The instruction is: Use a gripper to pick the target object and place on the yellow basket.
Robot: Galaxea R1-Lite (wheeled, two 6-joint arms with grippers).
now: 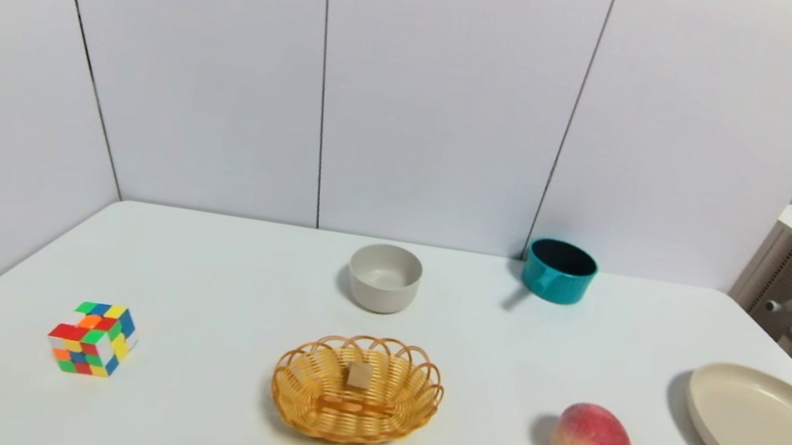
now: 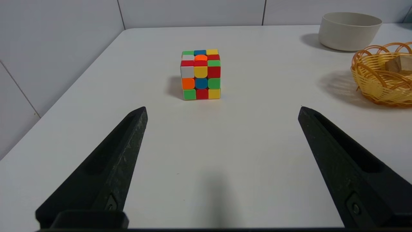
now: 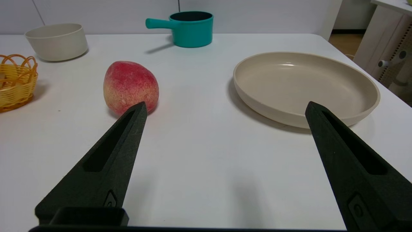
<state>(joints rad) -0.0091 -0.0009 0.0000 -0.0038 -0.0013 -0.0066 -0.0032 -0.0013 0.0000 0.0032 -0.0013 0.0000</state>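
target object: tiny tan cube, looks like plain wood, way smaller than anything else on the table
cube state: sitting loose inside the basket, nothing gripping it
cube pose: a bit tilted, one corner kicked up, resting on the woven floor
cube spot: roughly dead centre of the basket, maybe a hair toward its 12 o'clock side
yellow basket: shallow oval wicker thing, golden yellow-orange, looped scalloped rim all round
basket state: upright, flat on the white table, only the cube in it
basket spot: near the front middle of the table, about 6 o'clock from the table's centre
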